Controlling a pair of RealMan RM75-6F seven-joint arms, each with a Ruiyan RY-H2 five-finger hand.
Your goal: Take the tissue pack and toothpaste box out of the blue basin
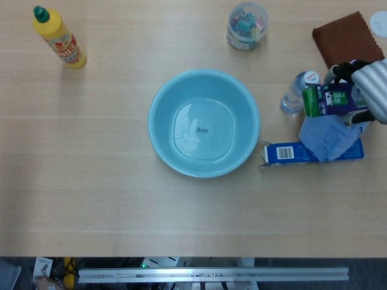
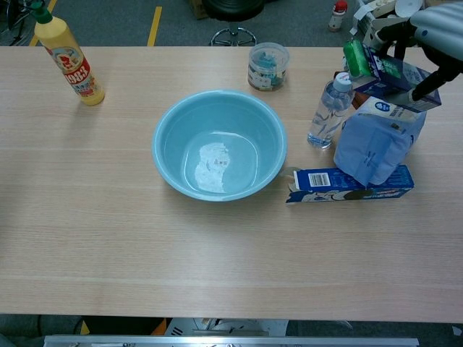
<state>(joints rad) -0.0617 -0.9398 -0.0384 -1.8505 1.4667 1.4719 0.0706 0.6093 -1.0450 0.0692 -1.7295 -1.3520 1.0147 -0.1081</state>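
The blue basin (image 1: 204,122) (image 2: 219,144) stands mid-table with nothing in it. A blue toothpaste box (image 1: 290,152) (image 2: 325,179) lies flat on the table just right of the basin. My right hand (image 1: 370,89) (image 2: 432,30) grips a green and purple tissue pack (image 1: 329,99) (image 2: 377,68) and holds it in the air over a pale blue bag (image 1: 326,138) (image 2: 376,139), beside the water bottle. The bag rests partly on the toothpaste box. My left hand shows in neither view.
A clear water bottle (image 1: 295,93) (image 2: 327,112) stands left of the held pack. Behind it lie a brown cloth (image 1: 344,37) and a white lid (image 1: 380,23). A clear jar (image 1: 247,25) (image 2: 267,66) stands at the back, a yellow bottle (image 1: 59,38) (image 2: 69,63) far left.
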